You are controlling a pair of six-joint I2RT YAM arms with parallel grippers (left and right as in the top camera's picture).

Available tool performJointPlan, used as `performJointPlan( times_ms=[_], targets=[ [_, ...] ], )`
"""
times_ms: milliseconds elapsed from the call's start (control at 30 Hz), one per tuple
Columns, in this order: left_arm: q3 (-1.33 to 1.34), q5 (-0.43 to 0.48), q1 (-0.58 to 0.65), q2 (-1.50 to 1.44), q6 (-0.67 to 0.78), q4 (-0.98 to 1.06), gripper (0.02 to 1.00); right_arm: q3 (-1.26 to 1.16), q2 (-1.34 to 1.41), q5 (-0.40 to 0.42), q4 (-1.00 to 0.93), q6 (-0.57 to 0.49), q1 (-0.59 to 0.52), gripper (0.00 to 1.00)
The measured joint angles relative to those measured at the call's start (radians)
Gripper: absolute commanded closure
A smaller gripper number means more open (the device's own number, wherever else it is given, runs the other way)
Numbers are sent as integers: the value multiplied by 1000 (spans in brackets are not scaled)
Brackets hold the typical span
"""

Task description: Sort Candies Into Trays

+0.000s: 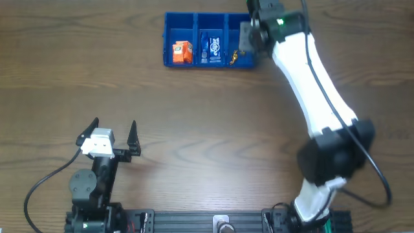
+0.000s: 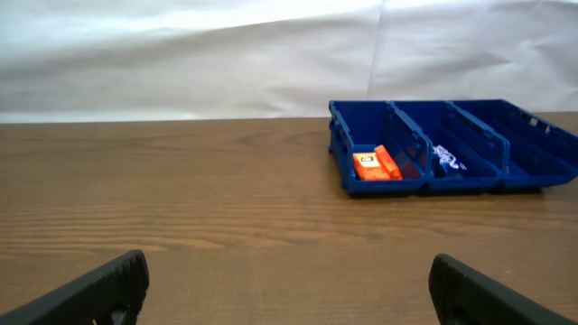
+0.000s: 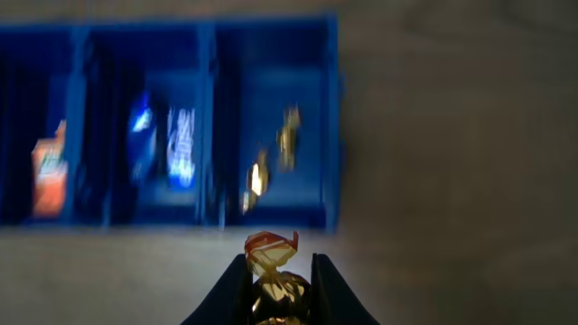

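Observation:
A blue tray [image 1: 165, 39] with three compartments stands at the table's far edge. Its left compartment holds two orange candies [image 1: 182, 52], the middle one two blue-wrapped candies [image 1: 210, 47], the right one gold candies [image 1: 233, 59]. My right gripper [image 3: 278, 287] is raised near the tray's right compartment [image 3: 307, 104] and is shut on a gold-wrapped candy [image 3: 271, 271]. Gold candies [image 3: 271, 158] lie inside that compartment. My left gripper [image 1: 111, 137] stands open at the near left, far from the tray [image 2: 470, 181], with nothing between its fingers.
Bare wooden table spreads between the tray and both arm bases. A white backdrop [image 2: 271, 54] rises behind the table's far edge. The right arm [image 1: 310, 84] stretches diagonally across the right side.

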Motion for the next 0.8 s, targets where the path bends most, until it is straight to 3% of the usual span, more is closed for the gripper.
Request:
performJointPlan(
  times_ms=[167, 300, 367, 467, 633, 800],
  targets=[
    [0, 0, 0, 0, 0, 0, 20, 35, 157, 2, 84, -14, -11, 855],
    [0, 0, 0, 0, 0, 0, 20, 35, 214, 0, 115, -18, -12, 737],
    [0, 0, 0, 0, 0, 0, 23, 35, 219, 0, 121, -22, -12, 612],
    [0, 0, 0, 0, 0, 0, 20, 35, 219, 0, 127, -29, -12, 268],
    [0, 0, 0, 0, 0, 0, 20, 35, 219, 5, 129, -42, -12, 93],
    [0, 0, 0, 0, 0, 0, 20, 0, 169, 33, 117, -88, -8, 38]
  ],
)
